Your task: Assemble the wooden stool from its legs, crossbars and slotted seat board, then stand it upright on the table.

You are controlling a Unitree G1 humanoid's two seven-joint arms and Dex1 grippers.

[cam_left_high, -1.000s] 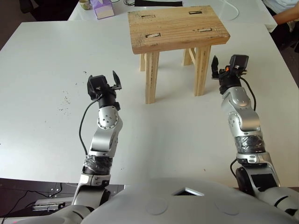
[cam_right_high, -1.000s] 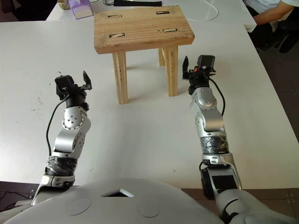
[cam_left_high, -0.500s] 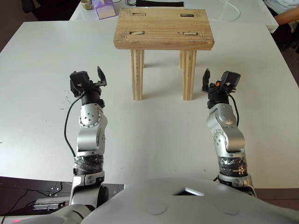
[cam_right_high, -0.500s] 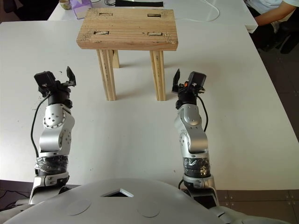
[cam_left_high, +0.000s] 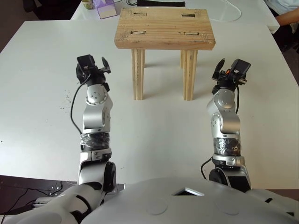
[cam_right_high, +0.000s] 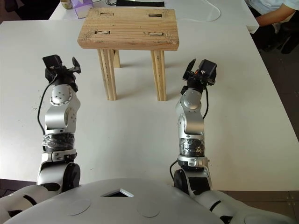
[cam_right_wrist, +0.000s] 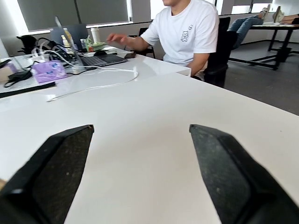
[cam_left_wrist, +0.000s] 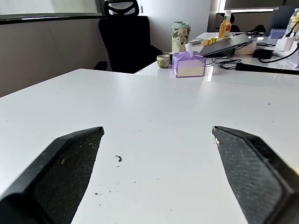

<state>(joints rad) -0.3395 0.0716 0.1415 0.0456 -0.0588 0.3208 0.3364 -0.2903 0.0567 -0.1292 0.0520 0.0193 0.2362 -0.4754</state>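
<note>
Flanking stool [cam_left_high: 164, 29], left end effector [cam_left_wrist: 158, 130], right end effector [cam_right_wrist: 141, 127], both splayed, tissue box [cam_left_high: 103, 7] behind

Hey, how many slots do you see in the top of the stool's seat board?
4. On the seat board, one slot sits near each corner: far left, far right, near left, near right. None seems hidden.

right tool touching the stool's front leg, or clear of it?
Apart. The left eye view shows a strip of bare white table between the right tool and the nearest stool leg; the tool is open and holds nothing.
</note>
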